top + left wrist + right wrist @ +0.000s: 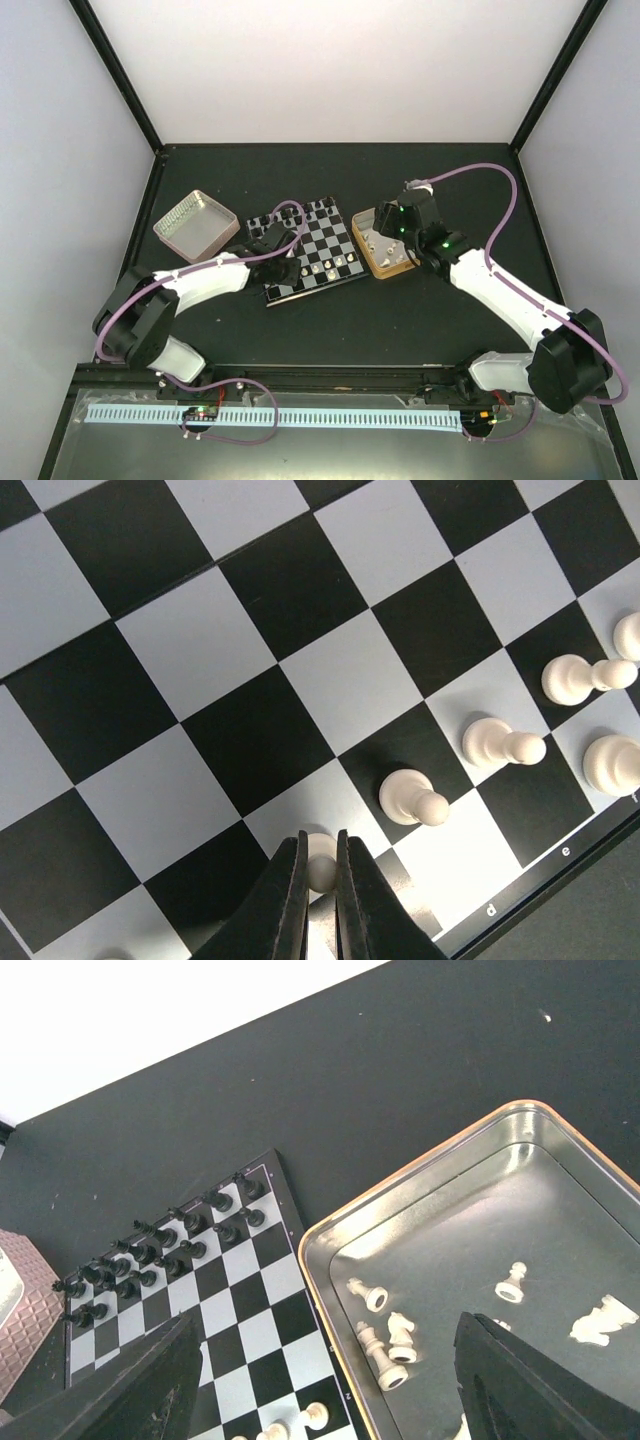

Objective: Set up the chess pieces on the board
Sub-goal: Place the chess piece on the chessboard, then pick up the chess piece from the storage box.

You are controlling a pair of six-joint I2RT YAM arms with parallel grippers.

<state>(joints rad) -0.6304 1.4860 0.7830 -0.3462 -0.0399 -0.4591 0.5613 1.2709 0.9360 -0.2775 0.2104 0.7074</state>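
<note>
The board (325, 240) lies slightly askew at the middle of the dark counter (400, 330), a small checkered square with a thin dark border. The black pieces (160, 1250) stand in two rows on the upper-left part of the board in the right wrist view, so that side looks done. The white side is part built. Several white pawns (412, 798) stand one to a square in a diagonal line toward the right of the left wrist view. They are cream-coloured and round-headed, each much narrower than its square.

The step in hand is placing one more. The left hand (321, 836) is low over the board, fingers together on a small white pawn (322, 868) at the bottom of its view. Whether the pawn's base already touches the square I cannot tell from this angle. The next move probably calls for seating it upright mid-square, then parting the fingers gently so it does not tip.

The right hand (330, 1330) hangs with fingers wide apart, holding nothing, above the gold-rimmed tin (420, 1160) just right of the board, where loose white pieces (385, 1345) lie. A pink tin (195, 225) sits to the board's upper left.
</note>
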